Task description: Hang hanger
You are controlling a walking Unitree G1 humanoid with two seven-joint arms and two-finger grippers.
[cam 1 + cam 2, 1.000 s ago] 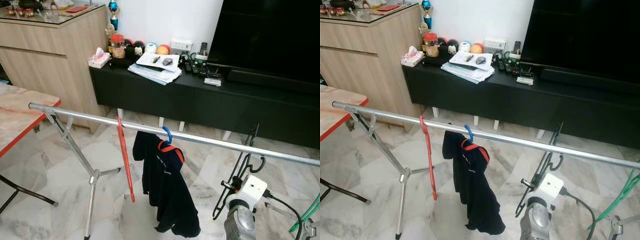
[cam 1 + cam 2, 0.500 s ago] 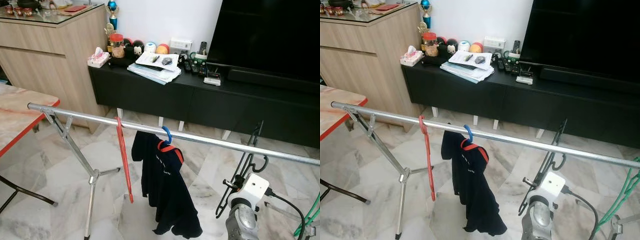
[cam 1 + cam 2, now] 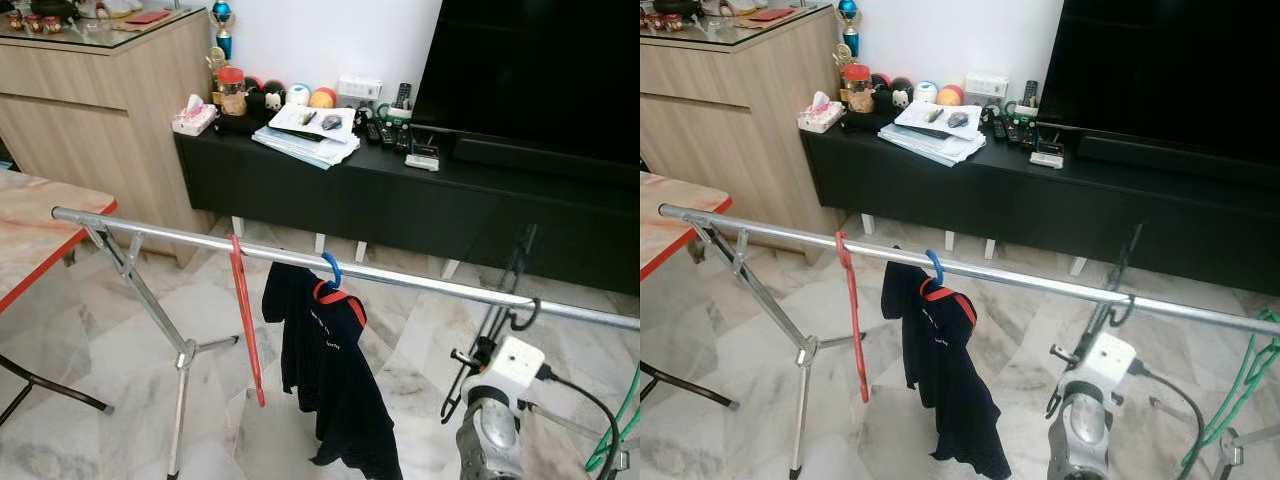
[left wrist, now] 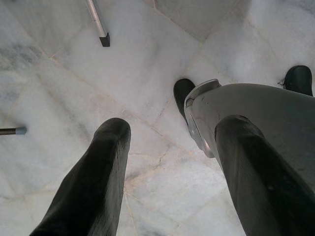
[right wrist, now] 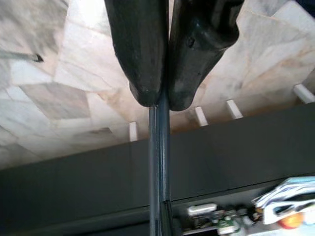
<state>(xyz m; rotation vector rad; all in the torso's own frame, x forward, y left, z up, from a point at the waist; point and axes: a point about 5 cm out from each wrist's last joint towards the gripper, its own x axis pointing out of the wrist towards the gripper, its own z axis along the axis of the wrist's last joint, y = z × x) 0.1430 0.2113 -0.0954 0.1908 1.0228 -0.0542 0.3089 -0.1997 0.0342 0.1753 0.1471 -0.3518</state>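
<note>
A silver rail [image 3: 200, 237] runs across the room at mid height. A red hanger [image 3: 245, 320] and a blue hanger [image 3: 332, 268] carrying a dark garment [image 3: 335, 380] hang on it. My right gripper [image 5: 158, 101] is shut on the thin bar of a black hanger [image 3: 503, 300], just under the rail's right part. The hanger's hook [image 3: 523, 317] is against the rail; I cannot tell whether it rests on it. My left gripper [image 4: 174, 127] hangs open over the marble floor.
Behind the rail stands a black TV console [image 3: 400, 195] with papers and small items, and a large TV [image 3: 540, 70] on it. A wooden cabinet [image 3: 100, 100] and a red-edged table [image 3: 40, 240] stand left. A green hanger [image 3: 618, 430] is at the far right.
My right gripper has lifted the black hanger up and a little right, so its hook has risen from below the rail to the rail itself. The other hangers have not moved.
</note>
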